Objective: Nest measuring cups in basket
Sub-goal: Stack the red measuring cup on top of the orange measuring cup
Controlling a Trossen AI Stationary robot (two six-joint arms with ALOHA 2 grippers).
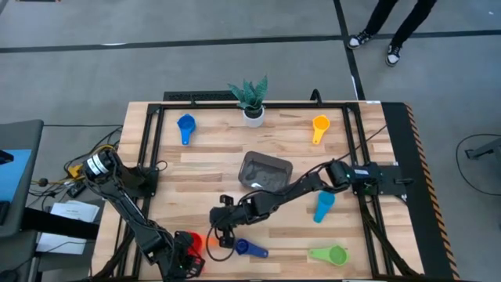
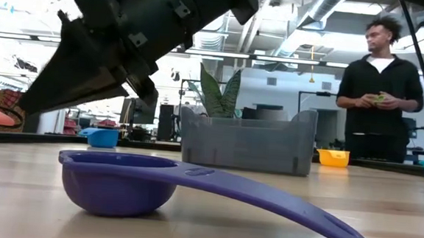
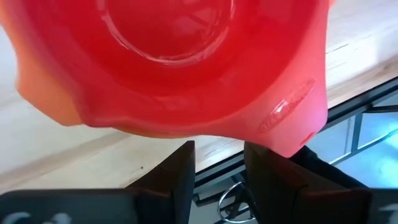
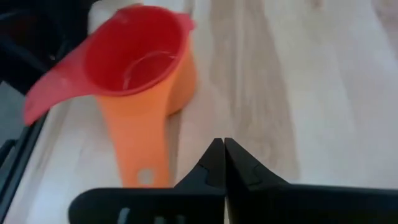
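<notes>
Red cup [image 4: 134, 53] nested in orange cup [image 4: 146, 134], near front left edge of tabletop [image 1: 203, 160]; left gripper [image 1: 184, 252] part open beside red cup. Right gripper [image 4: 224, 163] clenched, empty, just beside. Basket [image 1: 264, 171] mid-tabletop, seemingly empty. Step judged: stacking cups; next, carrying pair to basket.

- The table [image 1: 211, 168] is pale wood with long grain lines and a smooth, dull top.
- The red cup [image 3: 186, 62] is shiny, opaque plastic.
- The orange cup [image 4: 146, 124] under it is smooth plastic, less shiny.
- The dark blue cup [image 2: 119, 183], near the table's front edge, is smooth plastic with a soft shine.
- The basket is cloudy grey plastic.
</notes>
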